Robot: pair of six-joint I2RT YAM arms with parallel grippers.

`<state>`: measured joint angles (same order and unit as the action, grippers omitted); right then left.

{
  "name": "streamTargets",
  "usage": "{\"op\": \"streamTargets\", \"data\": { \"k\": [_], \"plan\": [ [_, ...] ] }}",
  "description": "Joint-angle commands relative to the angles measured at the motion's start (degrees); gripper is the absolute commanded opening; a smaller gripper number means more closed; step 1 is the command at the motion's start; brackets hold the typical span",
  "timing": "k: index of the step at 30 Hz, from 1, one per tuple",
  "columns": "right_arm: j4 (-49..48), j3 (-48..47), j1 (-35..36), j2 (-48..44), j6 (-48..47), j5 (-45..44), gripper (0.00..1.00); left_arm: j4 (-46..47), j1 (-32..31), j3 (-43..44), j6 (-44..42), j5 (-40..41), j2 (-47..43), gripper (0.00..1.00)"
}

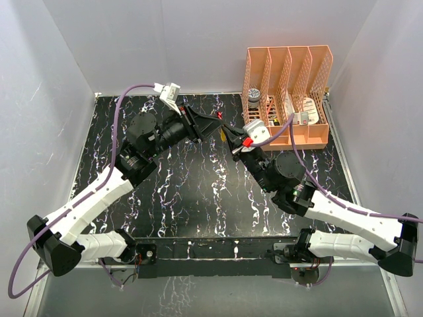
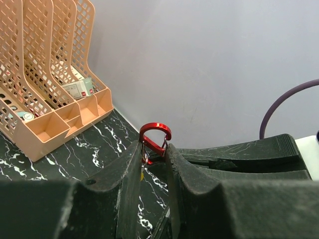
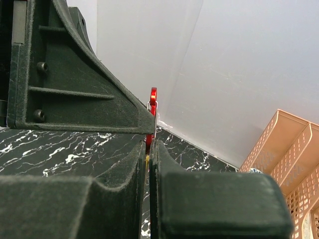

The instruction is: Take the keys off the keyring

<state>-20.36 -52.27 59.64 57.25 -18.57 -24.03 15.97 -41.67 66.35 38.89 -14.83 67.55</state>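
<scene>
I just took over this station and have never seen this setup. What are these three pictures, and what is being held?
The overhead view shows two robot arms on a black marble-patterned table, with an orange file rack at the back right. The other two pictures come from cameras on each wrist. The left gripper is pinching a small red keyring in the air. The right gripper is closed right beneath it, seemingly on a thin yellowish key, though that is barely visible.

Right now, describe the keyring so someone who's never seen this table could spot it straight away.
Find the peach file rack at the table's far right, then look left to where both arms meet in mid-air. The keyring is the small red clip-shaped loop pinched in the left tool, the only shiny red metal thing among black fingers.
</scene>
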Motion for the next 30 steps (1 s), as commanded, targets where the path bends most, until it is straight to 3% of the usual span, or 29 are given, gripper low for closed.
{"op": "streamTargets", "data": {
  "k": [1,6,13,16,21,30],
  "plan": [
    [-1.59,-0.13,0.19,-0.45,-0.59,0.66,0.0,-0.68,-0.58,3.28,-0.26,-5.72,-0.71,0.14],
    [-1.75,-0.3,0.23,-0.11,-0.59,0.74,0.0,0.59,-0.61,2.63,0.36,-7.04,-0.56,0.27],
    [-1.7,-0.29,0.25,-0.07,-0.55,0.92,0.0,2.24,-0.61,2.08,1.06,-8.17,-0.23,0.32],
    [-1.73,-0.29,0.26,-0.12,-0.5,0.99,0.0,2.7,-0.6,1.88,1.1,-8.52,-0.05,0.24],
    [-1.78,-0.05,0.22,-0.36,-0.33,1.09,0.0,4.54,-0.63,2.11,1.59,-10.81,0.9,0.0],
    [-1.79,0.36,0.24,-0.84,-0.31,1.07,0.0,4.42,-0.59,2.29,-0.03,-11.01,0.42,0.0]
  ]
}}
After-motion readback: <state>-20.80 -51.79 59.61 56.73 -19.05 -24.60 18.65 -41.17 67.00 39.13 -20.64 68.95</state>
